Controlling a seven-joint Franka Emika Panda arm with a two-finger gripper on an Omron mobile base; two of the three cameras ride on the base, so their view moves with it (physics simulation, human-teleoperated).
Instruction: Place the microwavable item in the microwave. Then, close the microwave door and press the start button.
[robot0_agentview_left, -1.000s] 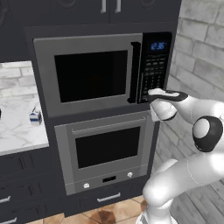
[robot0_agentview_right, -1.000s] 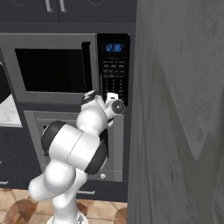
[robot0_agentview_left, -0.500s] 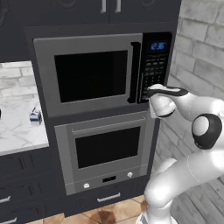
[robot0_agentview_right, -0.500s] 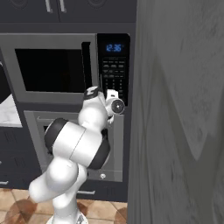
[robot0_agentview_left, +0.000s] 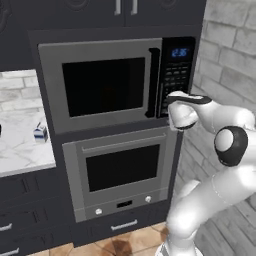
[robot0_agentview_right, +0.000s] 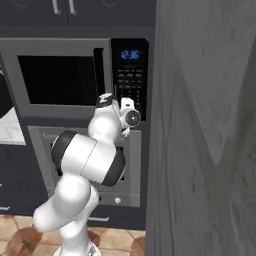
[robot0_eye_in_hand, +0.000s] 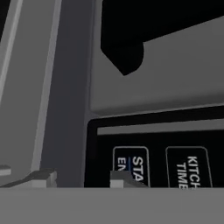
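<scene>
- We see the microwave (robot0_agentview_left: 107, 85) with the microwave door (robot0_agentview_left: 100, 86) closed; the oven (robot0_agentview_left: 120, 172) sits directly below it.
- The gripper (robot0_eye_in_hand: 78, 179) hovers at the keypad panel (robot0_agentview_left: 174, 75), right of the door, one fingertip (robot0_eye_in_hand: 122, 180) over the start button (robot0_eye_in_hand: 130, 166).
- Its jaws stand partly apart, gripping nothing.
- A carton (robot0_agentview_left: 40, 133) rests on the counter (robot0_agentview_left: 25, 150), left of the microwave.

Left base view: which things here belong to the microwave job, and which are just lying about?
Job:
grey built-in microwave
its shut dark-windowed door
black keypad panel
gripper at the start button

Lying about:
grey oven with knobs
small white-and-blue carton
marble counter
</scene>
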